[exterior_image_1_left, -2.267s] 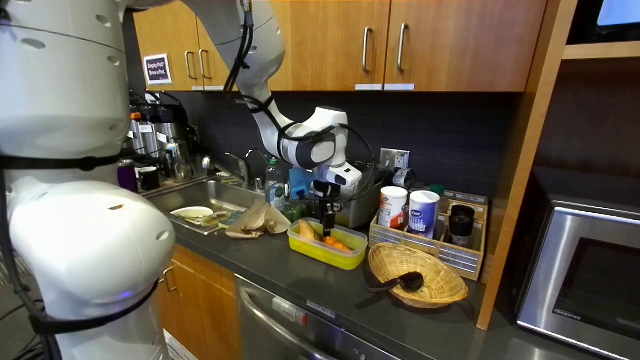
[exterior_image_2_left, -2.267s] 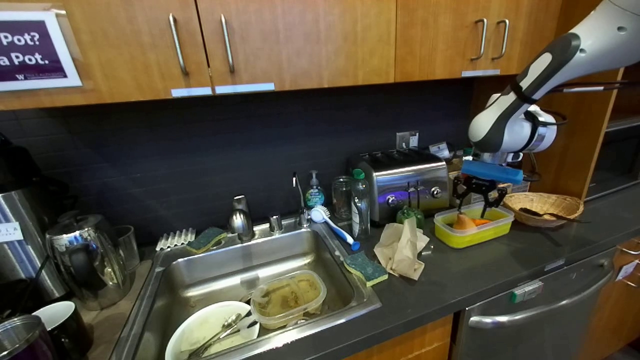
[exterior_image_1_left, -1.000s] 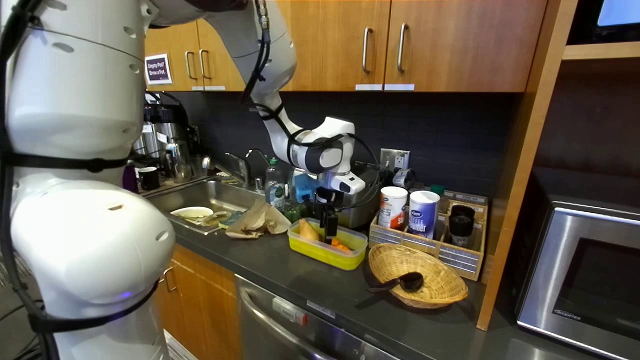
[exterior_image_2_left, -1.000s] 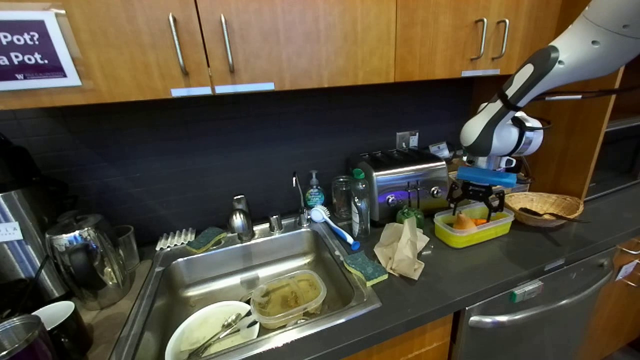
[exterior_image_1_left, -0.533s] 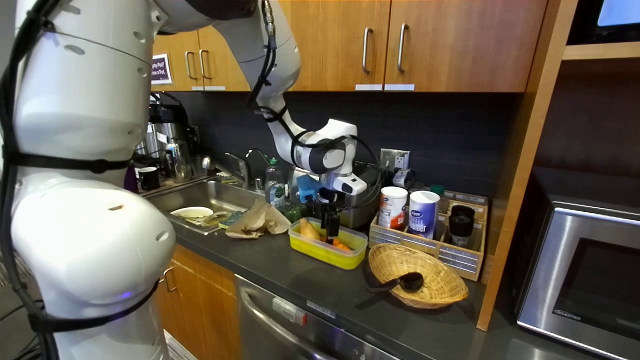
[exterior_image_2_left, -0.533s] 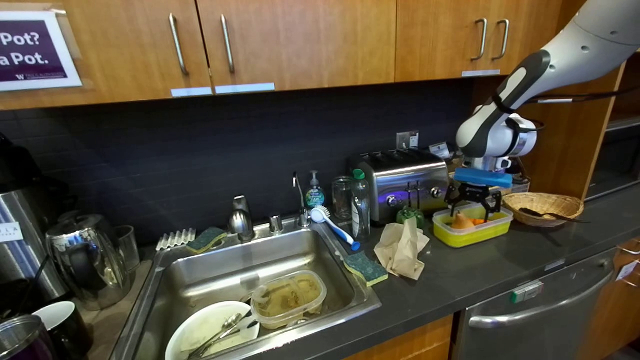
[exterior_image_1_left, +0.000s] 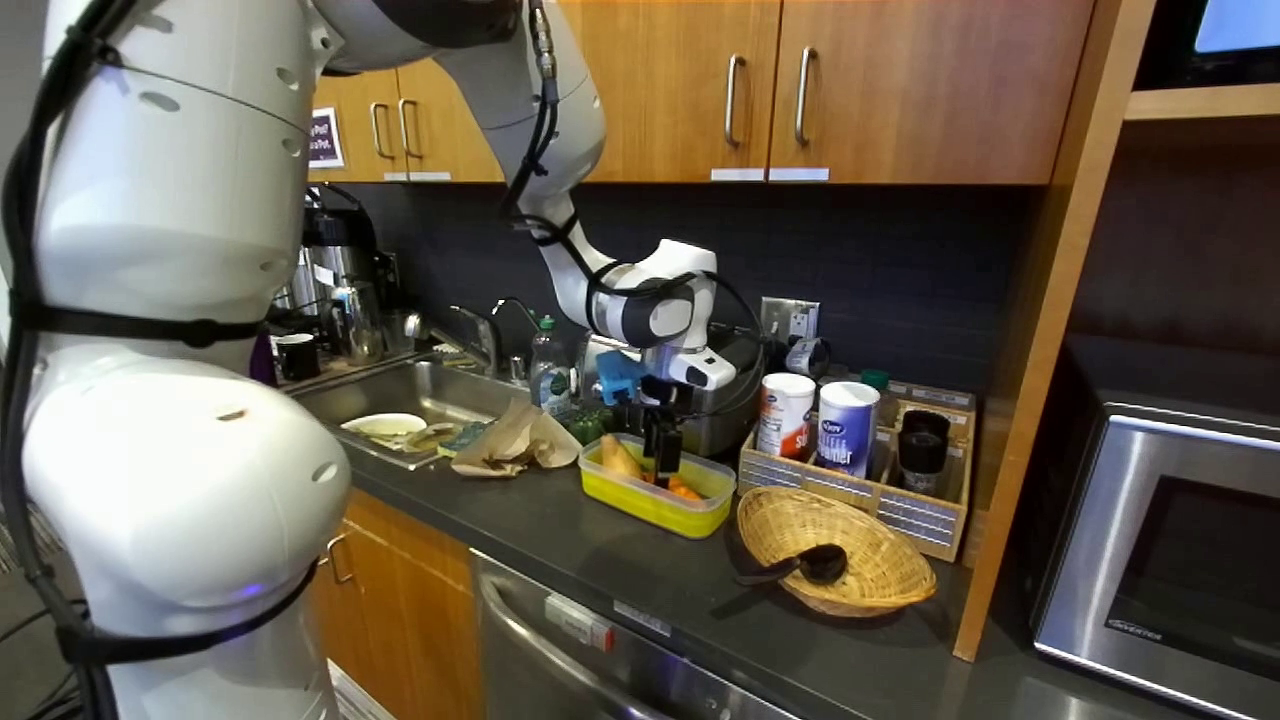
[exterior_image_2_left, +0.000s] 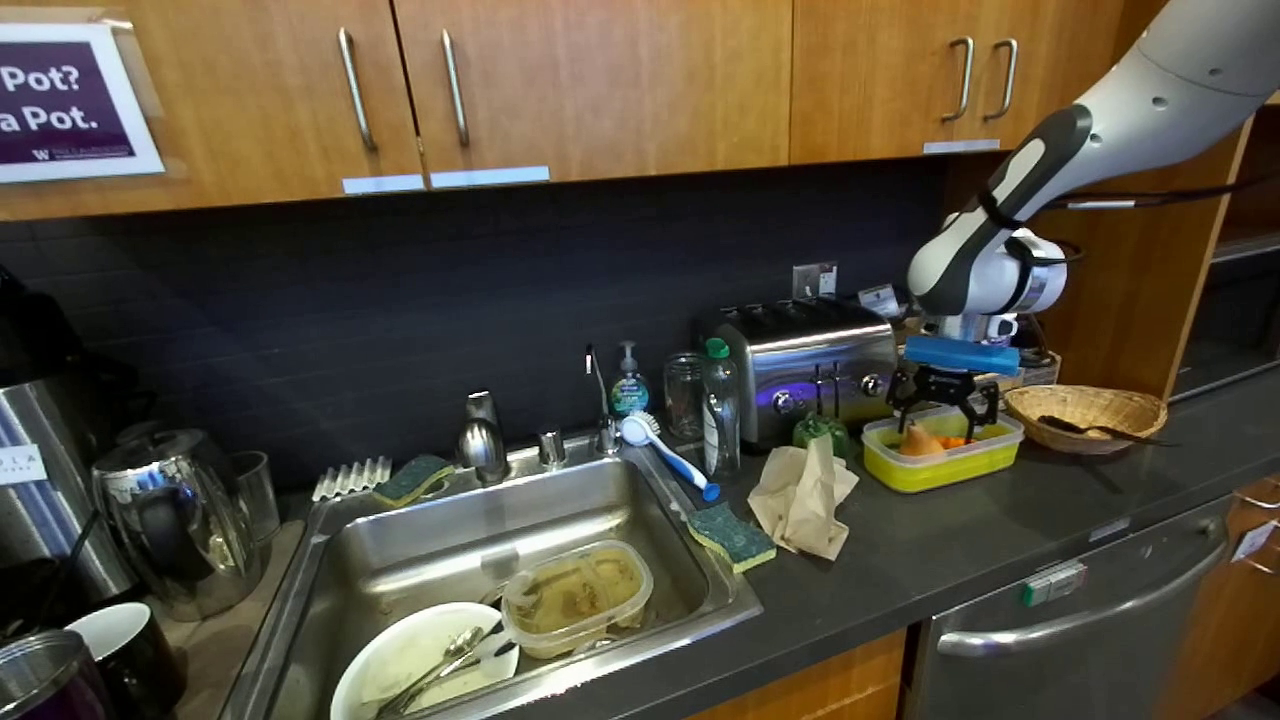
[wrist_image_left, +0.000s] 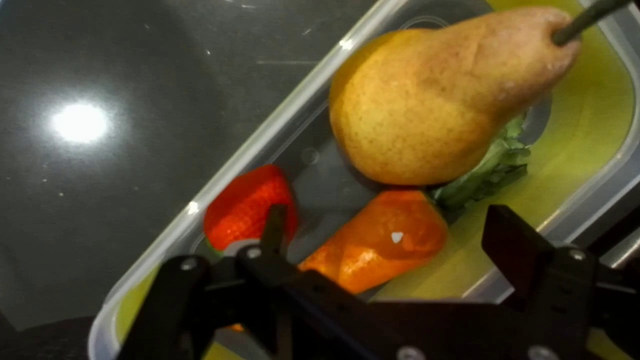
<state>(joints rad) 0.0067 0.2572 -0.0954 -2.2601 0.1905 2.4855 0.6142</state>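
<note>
Carrot (wrist_image_left: 382, 245) lies in the yellow plastic container (exterior_image_1_left: 640, 505), not yet gripped or lifted, beneath the spread end effector (wrist_image_left: 388, 212).

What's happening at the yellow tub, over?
Hand open, nothing held. Orange piece lies below it, in the tub. Pear and red piece close beside it.

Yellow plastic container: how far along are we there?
Looks done: the gripper points down at the yellow plastic container. In hand: jaws open, nothing held; the carrot shows between them in the wrist view. Left, it seems: any grip, as carrot and pear lie inside.
</note>
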